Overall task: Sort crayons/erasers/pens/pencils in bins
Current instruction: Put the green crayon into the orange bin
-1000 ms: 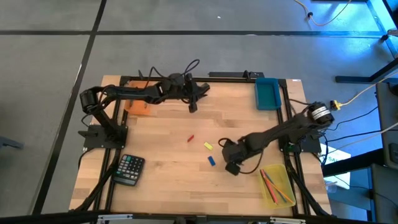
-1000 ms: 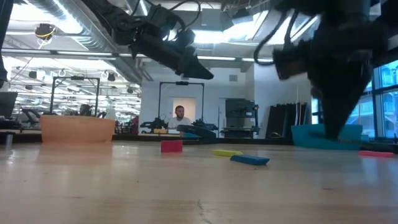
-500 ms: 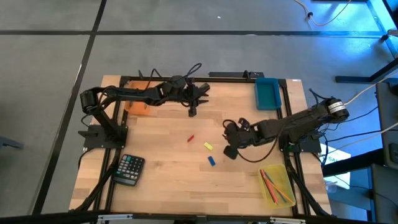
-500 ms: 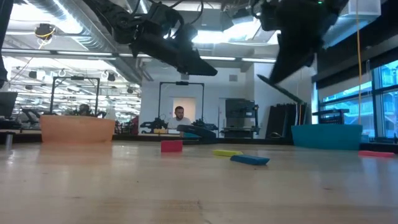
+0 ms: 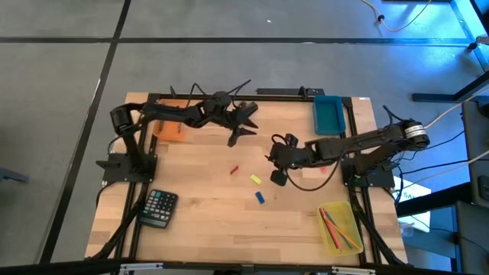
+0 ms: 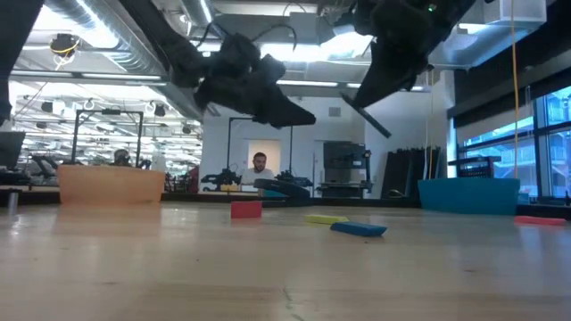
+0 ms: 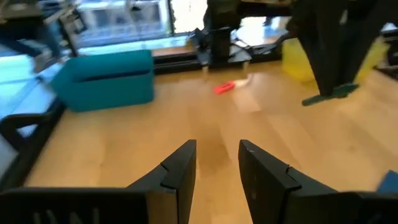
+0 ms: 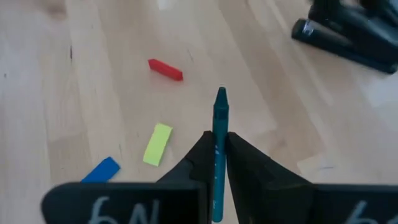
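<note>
My right gripper (image 5: 276,176) hangs above the table's middle, shut on a thin dark teal stick (image 8: 219,118); it also shows in the low view (image 6: 373,121). On the table below lie a red eraser (image 5: 234,169), a yellow eraser (image 5: 256,179) and a blue eraser (image 5: 260,197). A pink eraser (image 5: 325,166) lies near the right arm. My left gripper (image 5: 238,134) is open and empty, raised near the table's far edge. The orange bin (image 5: 170,128) stands far left, the teal bin (image 5: 328,114) far right, the yellow bin (image 5: 340,227) near right. My right gripper pinches the teal stick between its two fingers (image 8: 219,146). The stick lies across the fingers, and its pointed end (image 8: 221,94) sticks out past the fingertips. It is lifted clear of the table and slants downward in the low view.
A black calculator (image 5: 158,208) lies at the near left. The yellow bin holds several long thin coloured sticks (image 5: 336,225). Black frame rails run along the table's left, right and far edges. A person shows in the room beyond the table (image 6: 258,166).
My right gripper has gone up and toward the table's far and left edges, away from the yellow bin, and now hangs above the erasers with the teal stick in its fingers. My left gripper has tipped and shifted a little toward the table's near edge.
</note>
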